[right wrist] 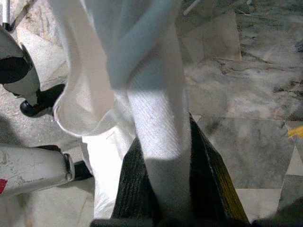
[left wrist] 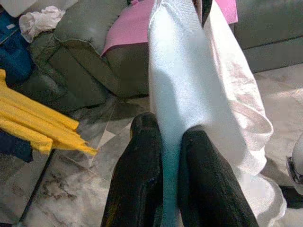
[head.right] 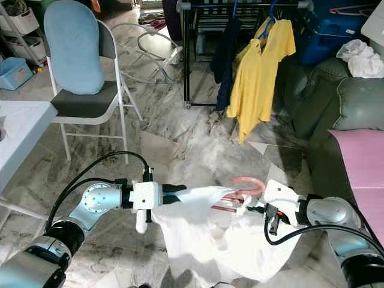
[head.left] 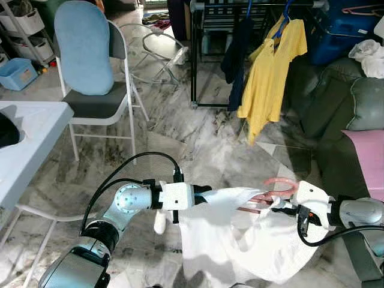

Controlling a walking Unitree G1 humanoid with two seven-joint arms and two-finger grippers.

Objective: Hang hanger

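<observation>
Left claw point(head.left: 204, 193) is gripping one edge of the white shirt point(head.left: 234, 240), and right claw point(head.left: 277, 206) is clenching the opposite edge, the cloth hanging between them over the marble floor point(head.left: 180, 135). A pink hanger point(head.left: 277, 187) is sitting at the shirt's top by the right claw. Farther off, a yellow shirt point(head.left: 270, 75) is hanging on the black rack point(head.left: 204, 54).

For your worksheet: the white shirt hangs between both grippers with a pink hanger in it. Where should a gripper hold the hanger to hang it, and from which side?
Probably the pink hanger at the neck just under its hook, approached from the right gripper side. The hook rises free above the white shirt; cloth covers part of the rest.
</observation>
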